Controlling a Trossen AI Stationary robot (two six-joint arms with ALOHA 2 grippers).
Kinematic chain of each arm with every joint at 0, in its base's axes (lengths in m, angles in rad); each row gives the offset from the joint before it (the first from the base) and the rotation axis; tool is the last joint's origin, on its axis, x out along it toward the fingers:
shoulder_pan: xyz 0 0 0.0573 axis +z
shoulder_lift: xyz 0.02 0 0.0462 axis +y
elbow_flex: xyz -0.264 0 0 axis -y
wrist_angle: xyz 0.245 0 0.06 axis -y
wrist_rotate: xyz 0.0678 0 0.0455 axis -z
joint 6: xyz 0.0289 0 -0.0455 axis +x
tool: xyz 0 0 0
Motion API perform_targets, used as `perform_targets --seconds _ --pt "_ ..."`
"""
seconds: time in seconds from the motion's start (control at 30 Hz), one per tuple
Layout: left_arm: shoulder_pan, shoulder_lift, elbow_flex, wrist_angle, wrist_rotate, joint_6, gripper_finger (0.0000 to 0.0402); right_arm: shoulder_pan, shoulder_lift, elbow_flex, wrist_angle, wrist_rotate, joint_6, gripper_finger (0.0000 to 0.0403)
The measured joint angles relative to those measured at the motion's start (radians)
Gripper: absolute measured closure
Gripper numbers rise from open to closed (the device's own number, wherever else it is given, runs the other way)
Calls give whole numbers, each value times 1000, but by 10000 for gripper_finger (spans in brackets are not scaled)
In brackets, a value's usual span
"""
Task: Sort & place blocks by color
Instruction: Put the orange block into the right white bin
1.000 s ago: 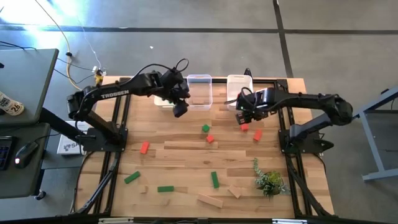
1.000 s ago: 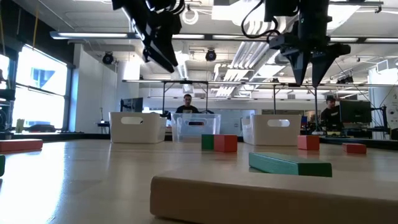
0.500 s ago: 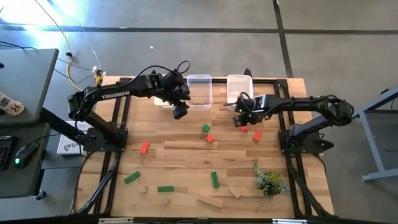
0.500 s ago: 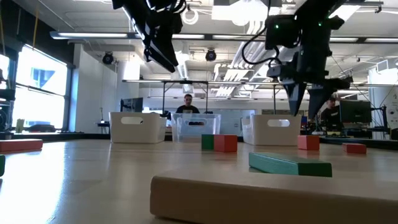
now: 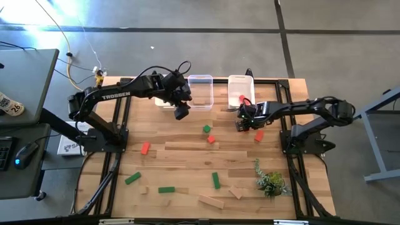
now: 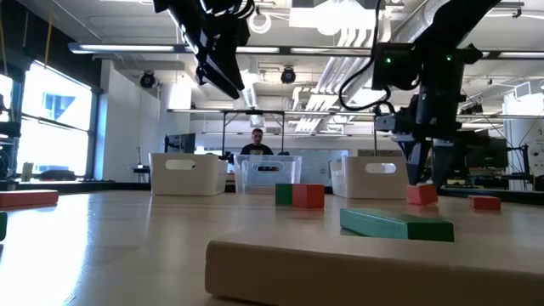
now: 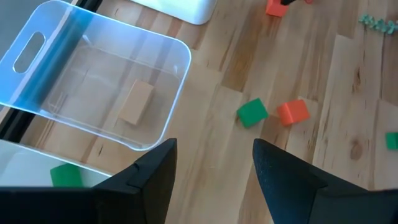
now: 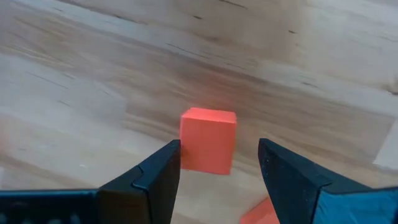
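— Bins first: what sits in them?

— Three stand in a row at the bench's (image 5: 187,150) far edge. The clear bin (image 7: 99,93) in the middle holds one plain tan block (image 7: 136,102), lying flat with its long axis running parallel to the handle wall. The white bin (image 7: 37,168) beside it holds a green block (image 7: 65,175), only partly seen. The white bin on the right (image 5: 240,90) shows a red spot inside from above; I cannot tell more.

— And the right hand?

— The right hand (image 8: 217,171) is low over the bench just in front of that right-hand bin, fingers spread, with a red cube (image 8: 208,140) between them. The cube rests on the wood, faces square to the fingers, untouched on either side as far as the wrist view shows. A second red block (image 5: 259,135) lies just beside it.

— The left one?

— The left hand (image 7: 214,171) hangs raised above the bench near the clear bin, fingers spread and empty. Below it sit a green cube (image 7: 252,113) and a red cube (image 7: 293,112), side by side, nearly touching.

— The rest of the blocks?

— Scattered over the near half: a red bar (image 5: 145,148) toward the left, three green bars (image 5: 215,180) pointing different ways, and tan bars (image 5: 210,201) near the front edge. A leafy sprig (image 5: 270,181) lies at the right.
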Motion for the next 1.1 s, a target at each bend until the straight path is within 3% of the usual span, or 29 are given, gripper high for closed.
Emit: perform_targets --seconds 0.3,0.53,0.8,1.1 --pt "0 0 0 3 -4 -39 202 -1 84 -24 76 -3 -51 208" --pt "0 0 0 3 -7 -73 202 -1 99 -21 76 -10 -75 298" --pt "0 0 0 -22 -7 -153 202 0 96 48 81 -71 -180 298" --pt "0 0 0 -135 -7 -223 202 -43 95 241 51 -44 -359 298"
